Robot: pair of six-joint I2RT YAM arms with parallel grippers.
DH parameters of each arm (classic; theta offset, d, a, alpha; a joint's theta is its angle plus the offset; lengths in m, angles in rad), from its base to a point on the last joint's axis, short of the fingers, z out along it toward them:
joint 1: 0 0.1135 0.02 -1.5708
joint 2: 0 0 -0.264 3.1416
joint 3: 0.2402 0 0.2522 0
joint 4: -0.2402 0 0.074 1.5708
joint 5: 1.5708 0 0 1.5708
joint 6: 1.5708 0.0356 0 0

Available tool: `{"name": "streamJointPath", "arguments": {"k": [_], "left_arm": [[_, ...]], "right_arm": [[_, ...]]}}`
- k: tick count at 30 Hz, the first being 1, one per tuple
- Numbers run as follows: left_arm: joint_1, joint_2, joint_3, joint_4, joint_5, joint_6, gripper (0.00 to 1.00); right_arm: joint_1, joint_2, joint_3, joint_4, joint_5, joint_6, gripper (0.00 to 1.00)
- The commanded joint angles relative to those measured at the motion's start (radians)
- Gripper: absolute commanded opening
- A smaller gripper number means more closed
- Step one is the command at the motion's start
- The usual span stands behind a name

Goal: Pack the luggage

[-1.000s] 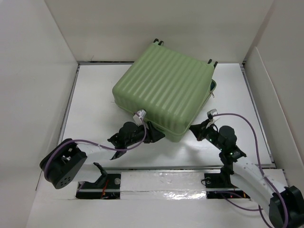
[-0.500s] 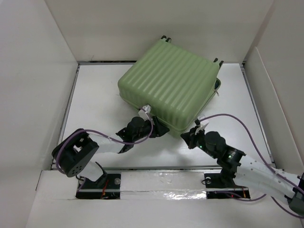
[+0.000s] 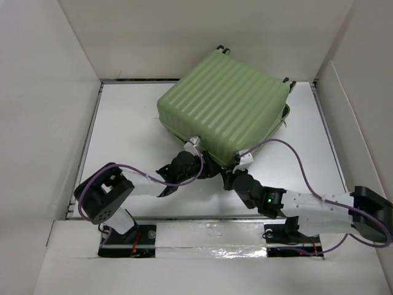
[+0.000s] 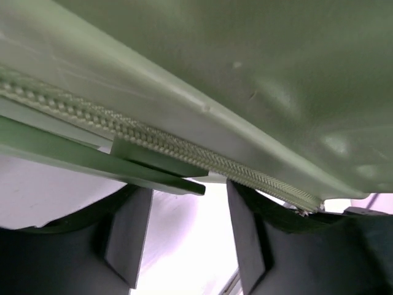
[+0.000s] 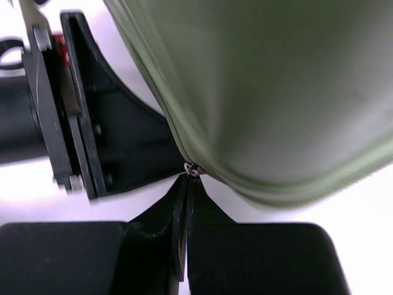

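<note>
Luggage (image 3: 224, 101) shifted right, ribbed green shell, left end effector (image 4: 184, 239) released, right end effector (image 5: 186, 187) clenched at zipper (image 4: 153, 141)

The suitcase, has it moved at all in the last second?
Yes. In the top view the luggage has slid to the right and slightly farther back, its far right corner now closer to the right wall.
</note>
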Motion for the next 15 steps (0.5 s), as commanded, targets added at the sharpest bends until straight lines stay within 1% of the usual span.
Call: {"name": "streamJointPath", "arguments": {"k": [1,2,3,4,5,6,7,8,9,10,11,12,13,15], "left_arm": [[-0.015,-0.033,0.049,0.076,-0.025,0.046,0.5],[0.019,-0.077,0.032,0.062,-0.049,0.054,0.53],[0.037,-0.108,-0.012,0.051,-0.06,0.057,0.62],[0.059,-0.146,-0.037,0.012,-0.071,0.06,0.67],[0.086,-0.238,-0.058,-0.024,-0.083,0.068,0.7],[0.147,-0.29,-0.096,-0.068,-0.119,0.089,0.73],[0.183,-0.352,-0.112,-0.161,-0.138,0.094,0.74],[0.22,-0.477,-0.127,-0.197,-0.187,0.096,0.75],[0.258,-0.533,-0.141,-0.225,-0.201,0.103,0.75],[0.336,-0.586,-0.137,-0.263,-0.212,0.103,0.75],[0.374,-0.655,-0.123,-0.28,-0.227,0.099,0.74],[0.41,-0.668,-0.076,-0.286,-0.227,0.096,0.74],[0.472,-0.673,-0.045,-0.286,-0.233,0.083,0.74],[0.539,-0.618,0.032,-0.27,-0.275,0.027,0.74]], "right_arm": [[0.055,0.105,0.077,0.357,0.001,0.03,0.0],[0.055,0.125,0.091,0.359,-0.005,0.019,0.0],[0.055,0.139,0.118,0.355,-0.01,0.022,0.0],[0.055,0.165,0.126,0.352,-0.013,0.025,0.0],[0.055,0.17,0.127,0.353,-0.023,0.028,0.0],[0.055,0.171,0.112,0.356,-0.03,0.034,0.0],[0.055,0.168,0.098,0.373,-0.034,0.037,0.0],[0.055,0.161,0.089,0.378,-0.045,0.037,0.0],[0.055,0.155,0.082,0.376,-0.048,0.039,0.0],[0.055,0.149,0.072,0.363,-0.05,0.042,0.0],[0.055,0.132,0.068,0.359,-0.063,0.044,0.0],[0.055,0.126,0.063,0.356,-0.066,0.042,0.0],[0.055,0.115,0.055,0.34,-0.071,0.045,0.0],[0.055,0.081,0.042,0.335,-0.082,0.05,0.0]]}}
